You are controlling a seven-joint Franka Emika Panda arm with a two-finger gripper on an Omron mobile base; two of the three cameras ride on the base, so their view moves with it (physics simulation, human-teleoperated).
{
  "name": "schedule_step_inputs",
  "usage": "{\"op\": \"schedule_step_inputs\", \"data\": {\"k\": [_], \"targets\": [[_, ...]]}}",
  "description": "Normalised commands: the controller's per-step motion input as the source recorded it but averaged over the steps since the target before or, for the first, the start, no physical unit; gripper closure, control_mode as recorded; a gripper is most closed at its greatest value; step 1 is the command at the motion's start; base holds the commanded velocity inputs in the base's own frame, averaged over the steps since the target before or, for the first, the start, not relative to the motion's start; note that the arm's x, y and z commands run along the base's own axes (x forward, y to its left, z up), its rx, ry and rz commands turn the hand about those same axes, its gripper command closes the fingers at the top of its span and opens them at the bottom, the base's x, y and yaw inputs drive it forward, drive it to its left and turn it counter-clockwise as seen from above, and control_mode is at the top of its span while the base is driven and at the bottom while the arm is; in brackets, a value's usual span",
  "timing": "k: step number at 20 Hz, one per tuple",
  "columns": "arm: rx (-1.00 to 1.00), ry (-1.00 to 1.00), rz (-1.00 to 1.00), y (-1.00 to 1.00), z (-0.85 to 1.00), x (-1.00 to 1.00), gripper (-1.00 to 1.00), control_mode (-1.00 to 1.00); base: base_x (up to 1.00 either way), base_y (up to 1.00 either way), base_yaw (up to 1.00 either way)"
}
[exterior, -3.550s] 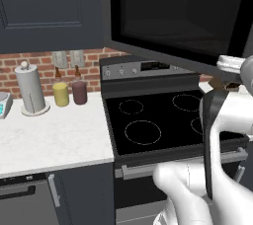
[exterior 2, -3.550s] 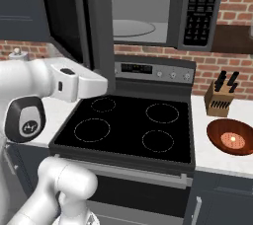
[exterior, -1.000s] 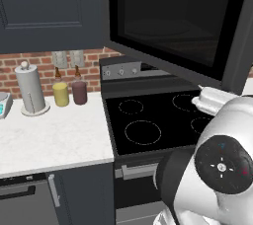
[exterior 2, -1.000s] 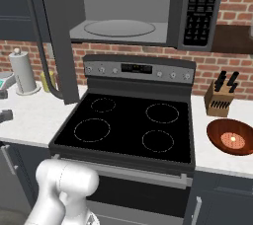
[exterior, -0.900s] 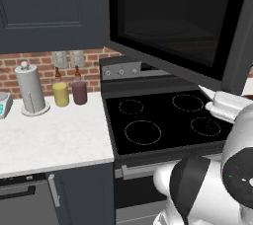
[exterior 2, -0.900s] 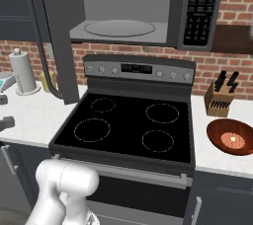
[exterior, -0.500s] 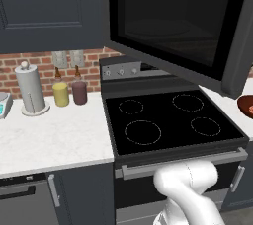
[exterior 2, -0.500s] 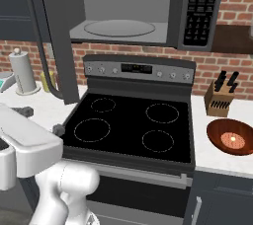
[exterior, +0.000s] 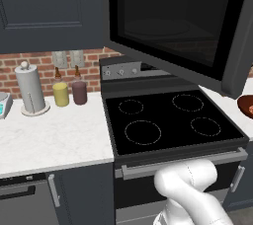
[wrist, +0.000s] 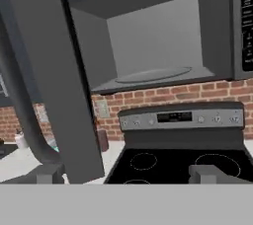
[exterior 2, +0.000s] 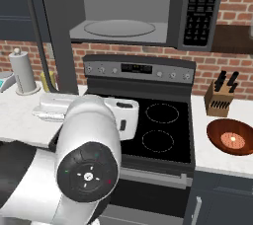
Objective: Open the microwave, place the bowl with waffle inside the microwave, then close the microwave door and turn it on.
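door [exterior: 173, 26] open | claw [wrist: 126, 173] wide, empty | bowl [exterior 2: 232, 137] on surface | risk: arm clips door reaching across

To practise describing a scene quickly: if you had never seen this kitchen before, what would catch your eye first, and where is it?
First, the microwave above the stove: its wide dark door hangs swung open to the left, baring the light grey inside with its round turntable. Next, the reddish-brown bowl holding an orange waffle on the counter right of the stove, in front of the knife block.
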Motion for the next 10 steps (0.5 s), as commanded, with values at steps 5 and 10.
{"op": "schedule_step_inputs", "data": {"k": [5,10], "targets": [[0.13,-0.06,0.64,-0.41,-0.07,1.00,-1.00,-1.00,0.00,0.00,0.00],[0.13,-0.13,0.53,-0.09,-0.12,0.92,-1.00,-1.00,0.00,0.00,0.00]]}}
